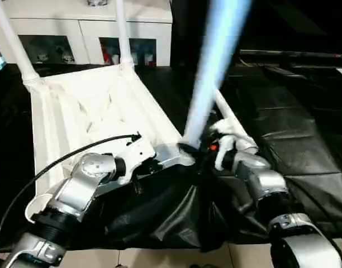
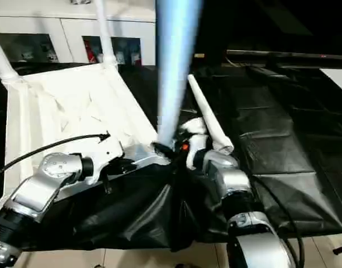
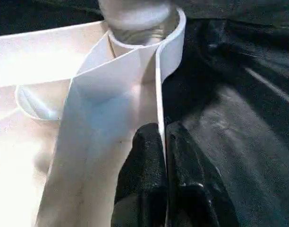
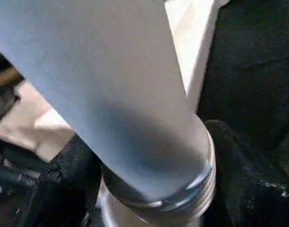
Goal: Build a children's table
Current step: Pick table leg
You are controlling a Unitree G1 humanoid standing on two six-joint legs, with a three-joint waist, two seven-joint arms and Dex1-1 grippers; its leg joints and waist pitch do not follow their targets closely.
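Lying upside down on the black crinkled sheeting (image 1: 305,139), the children's table top (image 1: 93,111) is showing its ribbed white plastic underside, with thin upright side walls and rounded corner sockets. Two round tapering legs (image 1: 123,33) are standing upright in the far corner sockets. A third leg (image 1: 213,72), smooth and round, is rising tilted from the near corner socket (image 3: 173,42), its threaded end (image 4: 182,203) sitting at the socket mouth. A fourth leg (image 2: 207,120) is lying flat on the sheeting just beside the table top, on the robot's right.

The left claw (image 3: 161,156) is pinching the thin side wall of the table top near that corner, its two black fingers (image 3: 140,179) closed on the plastic edge. The right claw (image 4: 149,189) is straddling the base of the tilted leg, one black finger on each side; firm gripping cannot be confirmed.

A white cabinet (image 1: 81,28) with glass-fronted compartments is standing behind the work area.
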